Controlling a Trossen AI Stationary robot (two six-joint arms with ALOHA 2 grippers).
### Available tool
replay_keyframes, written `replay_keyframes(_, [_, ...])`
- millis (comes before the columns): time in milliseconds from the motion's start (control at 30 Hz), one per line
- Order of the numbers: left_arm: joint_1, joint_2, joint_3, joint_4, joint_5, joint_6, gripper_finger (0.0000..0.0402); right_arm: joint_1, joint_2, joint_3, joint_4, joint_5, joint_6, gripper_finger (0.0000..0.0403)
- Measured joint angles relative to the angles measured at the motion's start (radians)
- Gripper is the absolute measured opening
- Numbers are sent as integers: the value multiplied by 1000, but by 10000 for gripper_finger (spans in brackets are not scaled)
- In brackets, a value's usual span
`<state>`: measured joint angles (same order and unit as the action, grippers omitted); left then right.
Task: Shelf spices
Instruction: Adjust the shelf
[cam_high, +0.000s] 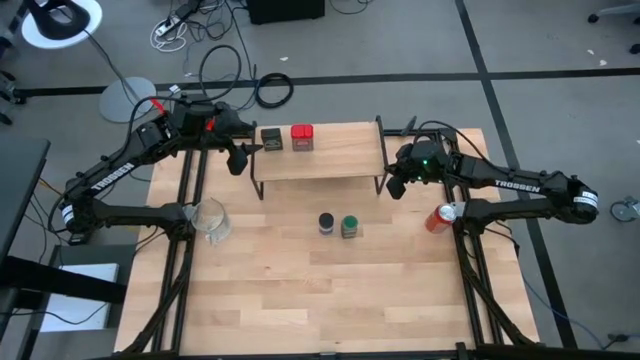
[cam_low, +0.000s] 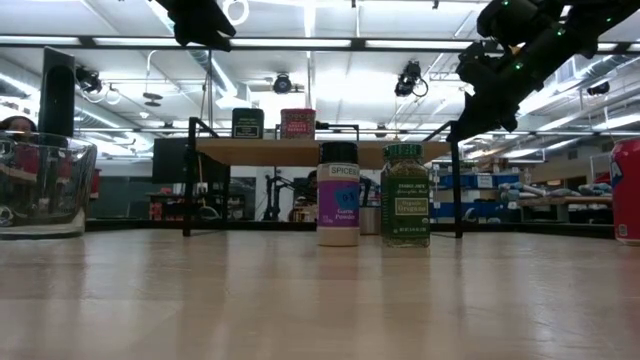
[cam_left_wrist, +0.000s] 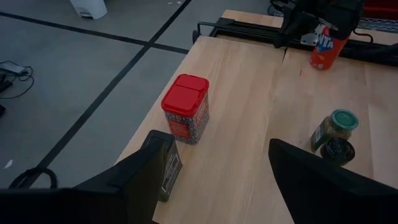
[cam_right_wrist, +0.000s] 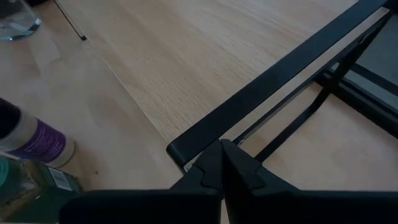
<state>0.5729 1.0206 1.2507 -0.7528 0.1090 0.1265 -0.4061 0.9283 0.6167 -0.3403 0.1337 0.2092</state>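
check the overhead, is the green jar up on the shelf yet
No, the green jar stands on the table in front of the shelf.

Two jars (cam_low: 370, 195) before shelf (cam_low: 320, 150)

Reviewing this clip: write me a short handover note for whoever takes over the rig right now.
Left gripper: open, empty, at the shelf's left end beside the dark tin.
Right gripper: shut, empty, at the shelf's right end.
Done: dark tin and red tin stand on the shelf.
Left: purple-labelled jar and green jar stand side by side on the table in front of the shelf.
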Motion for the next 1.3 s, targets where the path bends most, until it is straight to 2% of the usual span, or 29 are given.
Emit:
replay_keyframes(467, [0, 0, 0, 0, 0, 1, 286, 25, 0, 0, -14, 134, 68, 0])
replay_keyframes(1167, [0, 0, 0, 1, 0, 2, 286, 111, 0, 0, -44, 139, 118, 0])
replay_keyframes(1300, [0, 0, 0, 1, -1, 3, 286, 141, 0, 0, -75, 217, 140, 0])
